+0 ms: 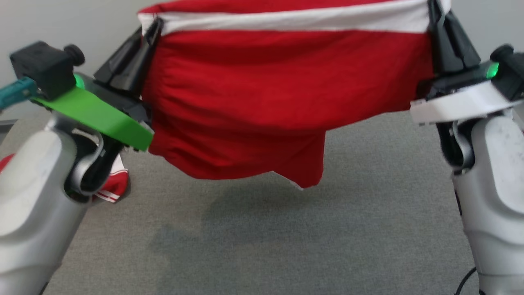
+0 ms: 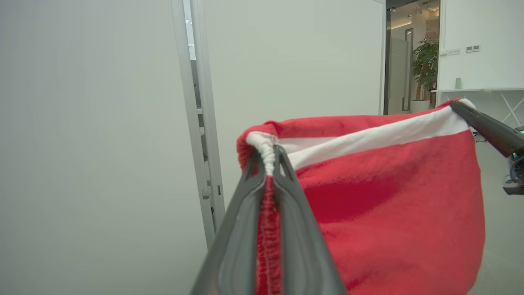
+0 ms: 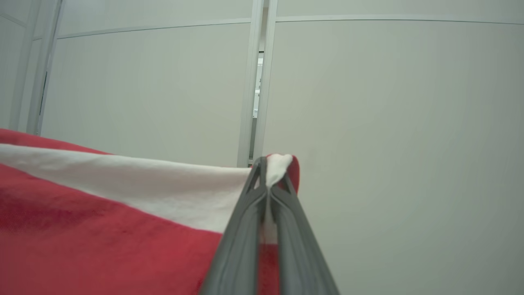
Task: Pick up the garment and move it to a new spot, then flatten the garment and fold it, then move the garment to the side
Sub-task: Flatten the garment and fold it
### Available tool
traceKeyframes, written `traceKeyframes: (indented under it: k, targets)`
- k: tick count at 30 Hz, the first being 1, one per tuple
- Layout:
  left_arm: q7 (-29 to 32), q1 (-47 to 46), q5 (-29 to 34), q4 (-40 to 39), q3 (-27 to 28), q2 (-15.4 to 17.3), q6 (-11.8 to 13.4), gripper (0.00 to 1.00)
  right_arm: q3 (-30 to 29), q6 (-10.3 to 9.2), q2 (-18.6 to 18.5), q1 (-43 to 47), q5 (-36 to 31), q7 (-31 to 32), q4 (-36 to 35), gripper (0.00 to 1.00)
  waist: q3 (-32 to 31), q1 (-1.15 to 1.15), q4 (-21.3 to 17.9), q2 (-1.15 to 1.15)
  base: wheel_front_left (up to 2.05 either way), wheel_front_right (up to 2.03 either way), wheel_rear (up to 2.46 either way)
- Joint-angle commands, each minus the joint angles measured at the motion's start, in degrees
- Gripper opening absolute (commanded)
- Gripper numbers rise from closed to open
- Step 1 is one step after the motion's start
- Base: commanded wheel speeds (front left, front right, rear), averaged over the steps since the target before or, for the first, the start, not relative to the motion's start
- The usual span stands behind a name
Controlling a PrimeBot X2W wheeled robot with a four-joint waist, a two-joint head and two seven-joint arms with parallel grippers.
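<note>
A garment (image 1: 262,94) hangs stretched between two grippers, above a work surface (image 1: 286,237) and clear of it. The left gripper (image 1: 152,28) pinches its upper left corner, the right gripper (image 1: 434,16) its upper right corner. Another piece of cloth (image 1: 114,186) lies on the surface at the left, partly behind the left forearm (image 1: 32,184). A wall (image 1: 82,20) stands behind.

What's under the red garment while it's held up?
Grey surface, carrying the shadow of the garment, whose hem hangs clear of it. Farther back, the cloth hides the surface.
</note>
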Motion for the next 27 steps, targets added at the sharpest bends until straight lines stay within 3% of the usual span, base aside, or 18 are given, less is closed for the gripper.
traceKeyframes:
  k: [1, 8, 17, 23, 27]
  targets:
    - [0.2, -2.2, -1.0, 1.5, 0.9, -0.5, -0.2, 0.0, -0.3, -0.08, -0.1, -2.9, -0.9, 0.6, 1.1, 0.0, 3.3, 0.0, -0.6, 0.0, 0.0, 0.0, 0.0]
    - [-1.1, -12.4, -1.0, 7.5, -2.4, -0.1, -0.2, 0.0, -1.1, -0.09, 3.1, -18.8, -7.9, 0.7, 10.9, 0.0, 13.3, 0.0, -1.9, 0.0, 0.0, 0.0, 0.0]
    - [-10.2, -25.9, -5.6, 16.8, -3.6, -2.1, -0.2, 0.0, -8.8, -0.09, 5.3, -35.6, -17.7, -0.9, 19.9, 0.0, 21.9, 0.0, -2.5, 0.0, 0.0, 0.0, 0.0]
    - [-11.1, -18.4, -6.5, 17.6, -5.8, -2.5, -0.2, 0.0, -7.1, -0.09, 5.4, -27.0, -14.7, -1.0, 17.9, 0.0, 20.6, 0.0, -2.5, 0.0, 0.0, 0.0, 0.0]
    - [-11.0, -6.3, -7.1, 18.0, -5.6, -5.6, -0.2, 0.0, -5.6, -0.09, 5.3, -13.1, -12.2, -1.0, 17.0, 0.0, 18.0, 0.0, -1.9, 0.0, 0.0, 0.0, 0.0]
